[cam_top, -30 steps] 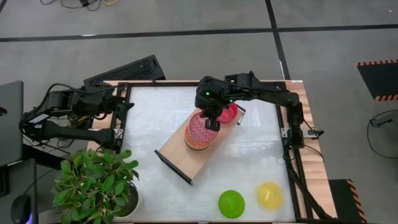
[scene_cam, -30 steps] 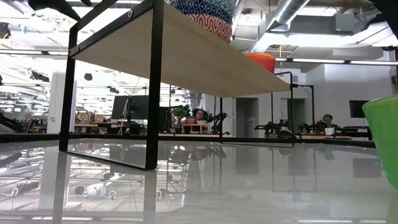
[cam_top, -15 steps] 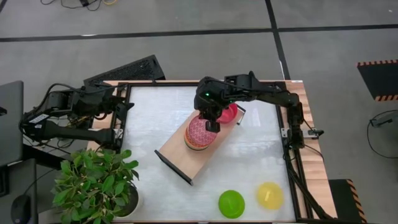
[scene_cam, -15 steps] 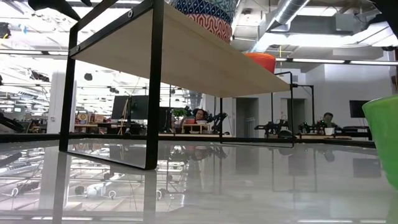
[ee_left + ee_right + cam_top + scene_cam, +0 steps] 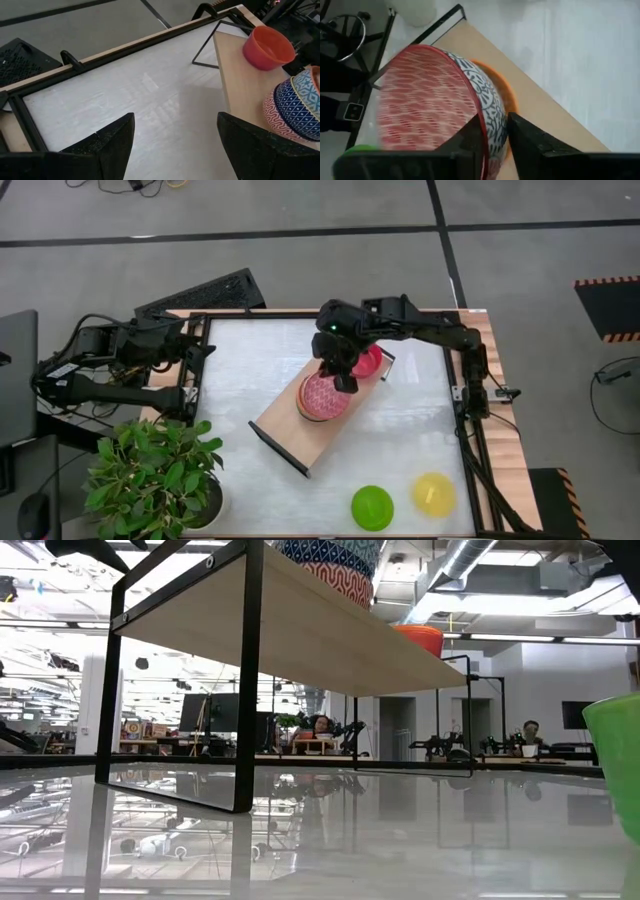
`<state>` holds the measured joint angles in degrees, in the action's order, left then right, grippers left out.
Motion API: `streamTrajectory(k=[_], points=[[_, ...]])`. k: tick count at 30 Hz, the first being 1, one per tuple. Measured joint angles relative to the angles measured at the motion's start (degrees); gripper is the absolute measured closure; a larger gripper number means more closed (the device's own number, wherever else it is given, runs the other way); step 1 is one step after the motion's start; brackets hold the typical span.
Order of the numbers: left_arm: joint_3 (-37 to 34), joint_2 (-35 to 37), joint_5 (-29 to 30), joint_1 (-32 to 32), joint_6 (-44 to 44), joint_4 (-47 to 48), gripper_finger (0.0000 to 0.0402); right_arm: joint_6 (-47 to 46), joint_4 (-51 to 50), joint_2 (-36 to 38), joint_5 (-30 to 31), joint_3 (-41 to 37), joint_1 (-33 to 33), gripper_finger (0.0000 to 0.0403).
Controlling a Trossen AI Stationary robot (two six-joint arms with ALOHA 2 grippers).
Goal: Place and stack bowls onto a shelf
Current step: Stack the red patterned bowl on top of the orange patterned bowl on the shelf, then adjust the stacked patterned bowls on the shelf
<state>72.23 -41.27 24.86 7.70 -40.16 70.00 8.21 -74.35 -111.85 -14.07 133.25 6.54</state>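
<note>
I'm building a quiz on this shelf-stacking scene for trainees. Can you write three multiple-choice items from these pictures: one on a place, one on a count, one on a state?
1. Where is the plain red round bowl?
A. on the long light-wood shelf
B. on the white tabletop
C. on the floor

2. How many bowls sit on the white tabletop off the shelf?
A. none
B. two
C. four

3. What is the right tool doing?
A. hanging open over the floor
B. opening around the rim of the pink lattice-patterned bowl
C. holding the green bowl

Answers: 1 A, it rests on the board beside the stack. 2 B, the plain green bowl and the plain yellow bowl sit near the front edge. 3 B, its fingers straddle that rim in the right wrist view. The left tool waits open at the table's left edge.
</note>
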Motion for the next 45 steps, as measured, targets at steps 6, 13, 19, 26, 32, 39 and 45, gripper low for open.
streamTrajectory(k=[6, 13, 19, 26, 32, 39, 45], points=[[0.0, 0.0, 0.0, 0.0, 0.0, 0.0, 0.0132, -0.2, 0.1, 0.1, 0.0, 0.0, 0.8, 0.0240], [0.0, 0.0, 0.0, 0.0, 0.0, 0.0, 0.0132, -0.1, 2.5, 0.1, 0.0, 0.0, 1.1, 0.0216], [0.0, 0.0, 0.0, 0.0, 0.0, 0.1, 0.0132, 0.4, 4.2, 0.1, 0.1, 0.0, 1.2, 0.0222], [0.0, 0.0, 0.9, 0.0, 0.1, 1.4, 0.0132, -2.3, -3.3, 1.8, 0.1, 0.1, 0.2, 0.0227], [0.0, 0.0, 1.0, 0.0, 0.7, 1.3, 0.0132, -13.7, -13.9, 3.0, 0.6, 0.3, -1.3, 0.0227], [0.0, 0.0, -0.5, 0.0, -0.6, -2.0, 0.0132, -21.1, -15.3, 2.9, 2.9, 0.3, -7.3, 0.0227], [0.0, -2.2, -10.8, 0.0, 5.3, -14.6, 0.0132, -22.5, -13.1, 3.2, 11.3, 0.3, -10.7, 0.0227]])
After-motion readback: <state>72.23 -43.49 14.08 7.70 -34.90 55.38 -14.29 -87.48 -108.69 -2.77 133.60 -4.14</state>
